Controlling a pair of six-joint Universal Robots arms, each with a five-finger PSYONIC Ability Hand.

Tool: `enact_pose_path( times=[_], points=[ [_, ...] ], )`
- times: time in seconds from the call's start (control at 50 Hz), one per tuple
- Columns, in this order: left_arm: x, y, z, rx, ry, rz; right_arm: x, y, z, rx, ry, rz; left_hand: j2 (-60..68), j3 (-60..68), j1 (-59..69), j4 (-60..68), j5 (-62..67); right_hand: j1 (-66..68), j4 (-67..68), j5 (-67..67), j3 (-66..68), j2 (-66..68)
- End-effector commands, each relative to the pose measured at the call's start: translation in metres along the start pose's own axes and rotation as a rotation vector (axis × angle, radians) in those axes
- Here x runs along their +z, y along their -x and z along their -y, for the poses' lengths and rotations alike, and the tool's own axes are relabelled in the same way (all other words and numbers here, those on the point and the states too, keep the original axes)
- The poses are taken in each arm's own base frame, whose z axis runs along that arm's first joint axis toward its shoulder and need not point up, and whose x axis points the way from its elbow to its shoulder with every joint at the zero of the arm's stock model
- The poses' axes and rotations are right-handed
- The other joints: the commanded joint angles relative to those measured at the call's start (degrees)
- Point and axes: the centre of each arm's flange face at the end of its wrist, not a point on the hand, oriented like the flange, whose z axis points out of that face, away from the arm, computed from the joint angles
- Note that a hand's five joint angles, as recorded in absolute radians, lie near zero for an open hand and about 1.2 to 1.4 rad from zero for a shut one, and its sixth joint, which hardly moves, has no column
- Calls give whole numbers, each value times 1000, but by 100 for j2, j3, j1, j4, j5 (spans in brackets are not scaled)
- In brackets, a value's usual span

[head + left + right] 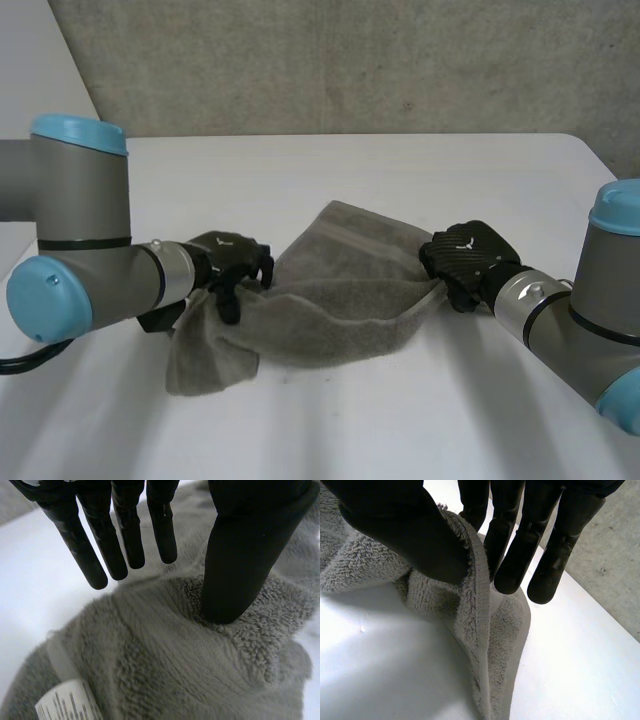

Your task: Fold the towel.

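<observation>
Step in hand, as I judge it: getting hold of the towel point(330, 300) with the left hand, to lift and spread it; it lies crumpled mid-counter, slung between the two hands.

Doing it well, near side first: the near left corner trails on the counter point(400, 180) and will drag unless it is lifted clear; both hands should travel together at one height so the sag between them does not twist.

Left hand point(232, 262) at the towel's left end: in its wrist view the fingers point(100, 555) are straight with tips clear of the pile; the thumb point(240, 570) presses into a raised bunch; no pinch that I can make out, so I read it as released; it needs a firm hold before any lift.

Right hand point(465, 258) at the right end: thumb point(415, 535) and fingers point(520, 555) clamp the woven hem point(481, 615) between them; grasping the towel; sound hold.

Towel itself: grey, thick looped pile, soft and limp; flat woven band along the edge; white printed label point(65, 702) sewn near the left hand's end; middle sags in a trough; the far corner lies flat on the counter, pointing toward the concrete wall point(350, 60).
</observation>
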Motion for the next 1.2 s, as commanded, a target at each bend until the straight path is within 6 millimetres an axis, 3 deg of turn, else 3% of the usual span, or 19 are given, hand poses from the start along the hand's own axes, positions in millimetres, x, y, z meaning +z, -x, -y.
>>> enact_pose_path(
  times=[0.02,0.06,0.1,0.28,0.36,0.4,0.46,0.48,0.5,0.54,0.6,0.66,0.74,0.8,0.84,0.9,1.0,1.14,1.2],
  points=[
    [2,1,-5,16,44,2,4,-1,-2,0,4,-2,936,932,925,936,907,33,1031,1071,1043,1057],
    [2,1,-4,16,41,3,5,-2,-2,0,2,-5,1995,1992,1984,1995,1966,33,1031,1071,1043,1057],
    [1,3,1,20,20,11,7,-3,-2,0,1,-3,4637,4634,4626,4637,4608,33,1031,1071,1043,1057],
    [1,18,42,64,-167,82,33,-22,20,-21,-74,-49,4651,4648,4640,4651,4622,33,1031,1071,1043,1057],
    [-1,27,66,89,-263,120,47,-49,59,-49,-203,-132,4651,4648,4640,4651,4622,33,1031,1071,1043,1057],
    [-6,43,109,122,-458,206,49,-60,78,-63,-270,-169,4651,4648,4640,4651,4622,33,1031,1071,1043,1057],
    [-11,53,132,121,-575,263,52,-88,127,-110,-467,-292,4651,4648,4640,4651,4622,33,1031,1071,1043,1057],
    [-20,63,158,105,-705,323,48,-102,152,-121,-576,-378,4651,4648,4640,4651,4622,33,1031,1071,1043,1057],
    [-33,73,182,75,-840,382,48,-103,153,-121,-577,-379,4651,4648,4640,4651,4622,33,1031,1071,1043,1057],
    [-50,82,205,40,-977,435,31,-130,196,-105,-802,-550,4651,4648,4640,4651,4622,33,1031,1071,1043,1057],
    [-78,96,232,-26,-1178,509,7,-147,227,-70,-994,-659,4651,4648,4640,4651,4622,33,1031,1071,1043,1057],
    [-94,103,242,-69,-1273,532,0,-148,234,-59,-1043,-672,4651,4648,4640,4651,4622,33,1031,1071,1043,1057],
    [-86,107,229,-103,-1200,525,10,-134,212,-51,-928,-582,4651,4648,4640,4651,4622,33,1031,1071,1043,1057],
    [-58,108,195,-138,-1008,500,24,-116,188,-50,-794,-455,4651,4648,4640,4651,4622,33,1031,1071,1043,1057],
    [-28,100,154,-167,-816,443,31,-106,173,-45,-721,-386,4651,4648,4640,4651,4622,33,1031,1071,1043,1057],
    [-12,93,131,-177,-725,405,47,-86,139,-19,-572,-260,4651,4648,4640,4651,4622,33,1031,1071,1043,1057],
    [31,63,45,-214,-447,261,68,-59,85,32,-369,-142,4651,4648,4640,4651,4622,33,1031,1071,1043,1057],
    [51,43,-18,-210,-258,218,84,-16,-2,56,-93,-17,4651,4648,4640,4651,4622,33,1031,1071,1043,1057],
    [50,39,-36,-194,-195,215,84,-10,-12,49,-62,-3,4651,4648,4640,4651,4622,33,1031,1071,1043,1057]
  ],
)
